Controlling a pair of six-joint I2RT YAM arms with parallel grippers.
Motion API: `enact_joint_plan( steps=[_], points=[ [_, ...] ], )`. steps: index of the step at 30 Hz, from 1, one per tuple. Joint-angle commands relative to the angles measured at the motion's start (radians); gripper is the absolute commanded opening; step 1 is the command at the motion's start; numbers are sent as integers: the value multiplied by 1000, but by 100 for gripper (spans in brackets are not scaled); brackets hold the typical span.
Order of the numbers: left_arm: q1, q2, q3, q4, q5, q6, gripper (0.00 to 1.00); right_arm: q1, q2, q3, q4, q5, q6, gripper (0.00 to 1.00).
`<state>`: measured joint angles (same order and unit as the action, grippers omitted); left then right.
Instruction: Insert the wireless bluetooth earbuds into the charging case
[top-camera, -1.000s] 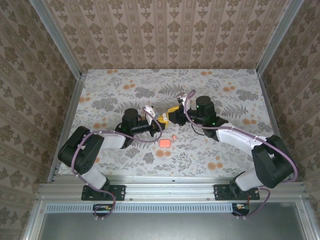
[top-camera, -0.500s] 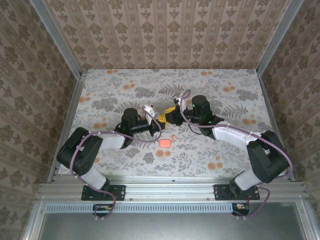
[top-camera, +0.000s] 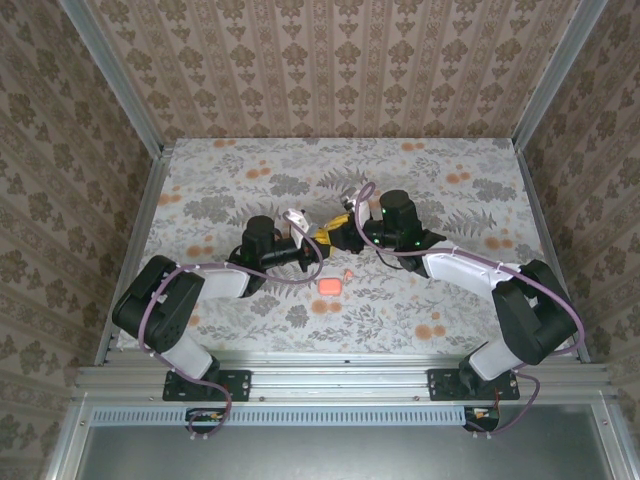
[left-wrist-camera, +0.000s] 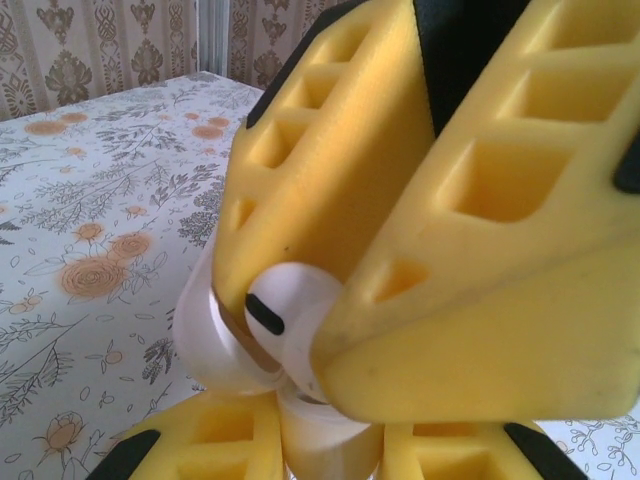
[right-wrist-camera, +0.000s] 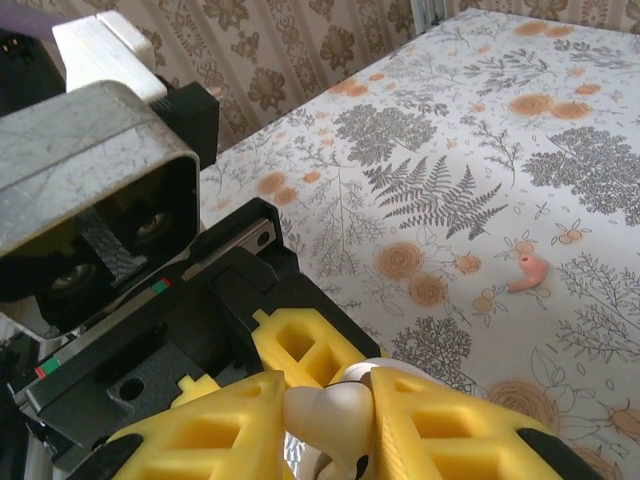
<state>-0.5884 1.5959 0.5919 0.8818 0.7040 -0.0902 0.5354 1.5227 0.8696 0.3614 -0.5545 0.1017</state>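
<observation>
Pinching a white earbud (right-wrist-camera: 335, 408) between its yellow foam pads, the right claw (right-wrist-camera: 330, 425) is closed narrowly on the bud, whose rounded body pokes out at the tips. Directly ahead of it, tip to tip, the left claw (left-wrist-camera: 322, 455) is clamped fully on a white charging case (left-wrist-camera: 318, 438), with what looks like its raised lid (left-wrist-camera: 210, 345) just beside the bud. Compared with a second ago, the right arm has swung in toward the left one, so the gap between the two claws has closed and the bud now sits at the mouth of the case. Whether it touches the socket cannot be told. The insertion step therefore appears to be in hand, with a short push and a release remaining. Farther out, on the near side of both claws, a coral earbud (top-camera: 347, 273) lies loose on the desk (top-camera: 250, 170) beside a coral case (top-camera: 331, 286), both not yet dealt with.
</observation>
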Motion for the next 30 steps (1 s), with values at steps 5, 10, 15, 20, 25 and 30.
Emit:
enact_joint_plan(
  steps=[5, 10, 15, 20, 25, 30],
  points=[
    [-5, -38, 32, 50, 27, -18, 9, 11, 6, 20, -68, -42, -57, 27],
    [-5, -42, 33, 50, 28, -16, 9, 11, 17, 26, -73, -54, -56, 29],
    [-5, -47, 32, 42, 31, -13, 10, 11, 19, 35, -79, -40, -42, 35],
    [-5, -52, 31, 35, 29, -8, 10, 10, 7, 40, -77, -16, -24, 41],
    [-5, -54, 22, 20, 9, 3, 9, 10, -28, 47, -82, -4, 4, 46],
    [-5, -58, 8, 13, -39, 21, 10, 10, -98, 44, -115, 31, 22, 53]
  ],
)
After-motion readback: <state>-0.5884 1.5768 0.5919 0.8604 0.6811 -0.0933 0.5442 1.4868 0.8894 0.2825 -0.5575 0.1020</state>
